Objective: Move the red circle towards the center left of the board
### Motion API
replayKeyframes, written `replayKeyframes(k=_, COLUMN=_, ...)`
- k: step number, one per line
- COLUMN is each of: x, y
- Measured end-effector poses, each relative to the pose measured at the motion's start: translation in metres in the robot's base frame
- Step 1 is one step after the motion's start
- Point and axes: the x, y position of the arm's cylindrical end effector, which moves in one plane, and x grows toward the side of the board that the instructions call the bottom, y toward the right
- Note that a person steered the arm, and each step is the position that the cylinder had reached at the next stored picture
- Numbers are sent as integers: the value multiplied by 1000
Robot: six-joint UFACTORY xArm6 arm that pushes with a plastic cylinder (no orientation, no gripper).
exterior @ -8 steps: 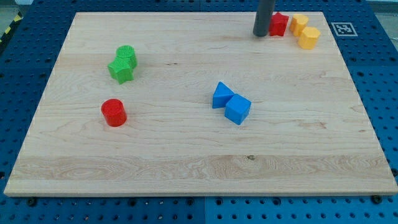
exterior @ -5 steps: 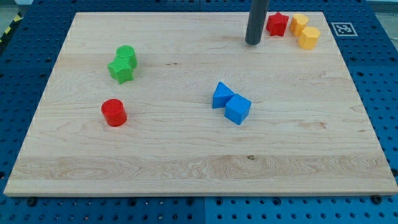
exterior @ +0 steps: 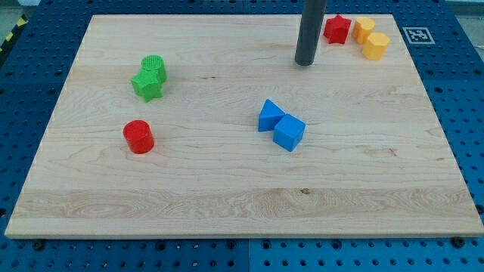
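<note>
Red circle [exterior: 138, 137]: a short upright cylinder, lying far to the view's left of my tip [exterior: 305, 63] and below it, well apart from it, on the left part of the tabletop [exterior: 227, 196], a little below mid-height. Judgement: small, stiff and light, likely to slide readily on the smooth wood. Its round wall may slip off a push that is off-centre, so contact should be square on the side facing away from the target, at its lower-right flank.

Tool: a plain rod with nothing to open or close, holding nothing and touching no block.

Green blocks [exterior: 150, 78]: two touching, far to the tip's left, just above the red circle; the push must stop short of them.
Blue blocks [exterior: 280, 125]: touching pair below the tip, slightly left.
Red star [exterior: 337, 29]: near the tip's upper right.
Yellow blocks [exterior: 370, 38]: two touching, farther right.
</note>
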Motion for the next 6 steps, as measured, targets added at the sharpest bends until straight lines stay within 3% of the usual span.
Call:
replayKeyframes(k=3, x=48, y=-35)
replayKeyframes(k=6, x=70, y=-68)
